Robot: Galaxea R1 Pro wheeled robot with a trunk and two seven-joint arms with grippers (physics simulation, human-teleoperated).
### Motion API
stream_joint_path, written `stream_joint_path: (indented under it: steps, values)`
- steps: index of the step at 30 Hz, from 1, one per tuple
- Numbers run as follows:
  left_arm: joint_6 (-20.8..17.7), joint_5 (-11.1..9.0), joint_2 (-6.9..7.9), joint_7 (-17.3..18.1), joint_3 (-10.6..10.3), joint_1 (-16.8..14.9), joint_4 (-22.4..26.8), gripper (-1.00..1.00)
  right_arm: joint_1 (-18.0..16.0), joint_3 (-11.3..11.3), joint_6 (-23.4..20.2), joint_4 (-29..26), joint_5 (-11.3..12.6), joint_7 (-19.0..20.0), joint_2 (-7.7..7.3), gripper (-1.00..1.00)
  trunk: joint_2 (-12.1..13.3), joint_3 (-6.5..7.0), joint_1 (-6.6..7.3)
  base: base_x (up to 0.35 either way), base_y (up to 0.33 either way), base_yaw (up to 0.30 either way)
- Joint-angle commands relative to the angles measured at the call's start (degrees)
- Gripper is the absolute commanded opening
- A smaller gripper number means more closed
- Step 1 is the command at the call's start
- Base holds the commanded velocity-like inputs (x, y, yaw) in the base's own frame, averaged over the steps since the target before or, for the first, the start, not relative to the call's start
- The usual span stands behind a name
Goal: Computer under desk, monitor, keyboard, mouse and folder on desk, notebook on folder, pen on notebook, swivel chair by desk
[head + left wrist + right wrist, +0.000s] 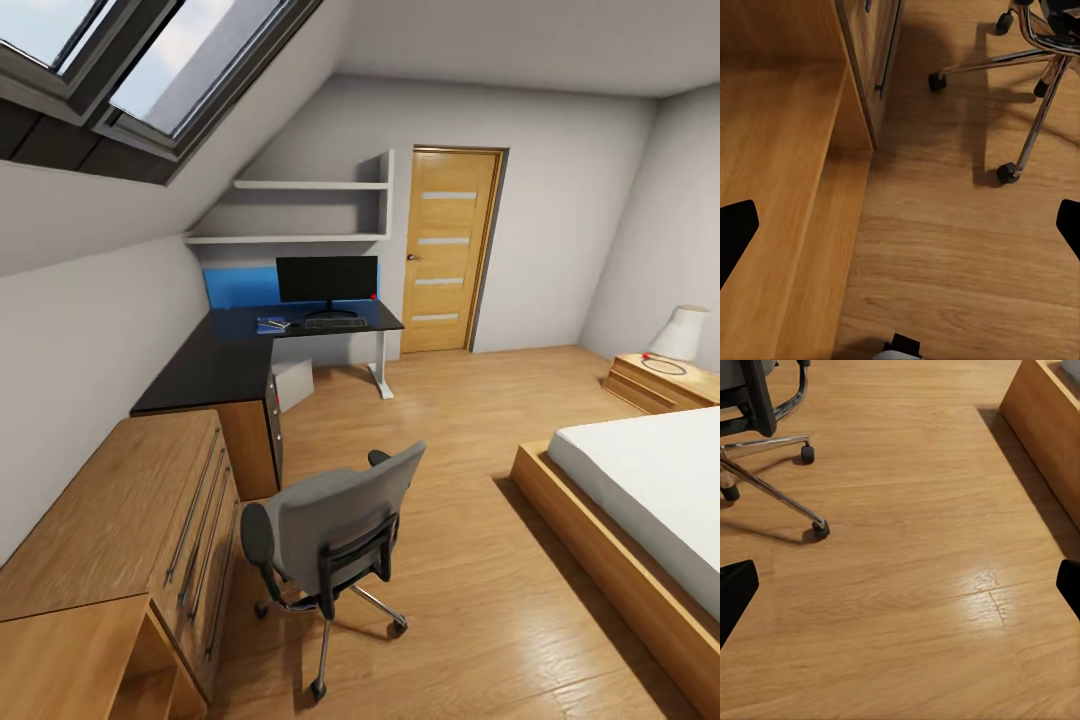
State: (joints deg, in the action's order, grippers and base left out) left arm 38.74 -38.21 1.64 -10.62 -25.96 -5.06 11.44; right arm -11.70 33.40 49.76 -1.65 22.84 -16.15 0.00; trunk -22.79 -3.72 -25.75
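no readable text anywhere

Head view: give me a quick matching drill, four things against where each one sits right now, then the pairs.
Things:
1. monitor
2. computer
3. swivel chair
4. lamp

Places:
A. on the floor under the desk
B. on the wooden nightstand beside the bed
C. on the far end of the black desk top
D. out on the open wooden floor, apart from the desk

Pairs: 1-C, 2-A, 3-D, 4-B
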Motion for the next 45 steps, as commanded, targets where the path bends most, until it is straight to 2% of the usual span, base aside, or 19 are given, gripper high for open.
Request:
stream_joint_path:
  steps: [1,18,33,45]
  values:
    - [0.1,-0.1,0.03,-0.5,-0.5,0.0,0.1,1.0,0.0,0.5,0.1,0.0,0.3,-0.3,0.0,1.0,-0.1,-0.13,-0.03,0.0,0.0,0.096]
    - [0.1,-0.1,-0.4,-0.5,-0.5,0.0,0.1,1.0,0.0,0.4,0.1,0.0,0.3,-0.3,0.0,1.0,-0.1,-0.15,-0.03,0.0,0.0,0.247]
    - [0.1,0.0,-0.41,-0.5,-0.5,0.0,0.1,1.0,0.0,0.5,0.1,0.1,0.2,-0.3,-0.02,1.0,-0.1,-0.18,-0.03,0.0,-0.005,0.043]
    - [0.1,0.0,-0.41,-0.5,-0.5,0.0,0.1,1.0,0.0,0.5,0.1,0.0,0.2,-0.3,-0.04,1.0,-0.1,-0.24,-0.03,0.0,-0.166,0.17]
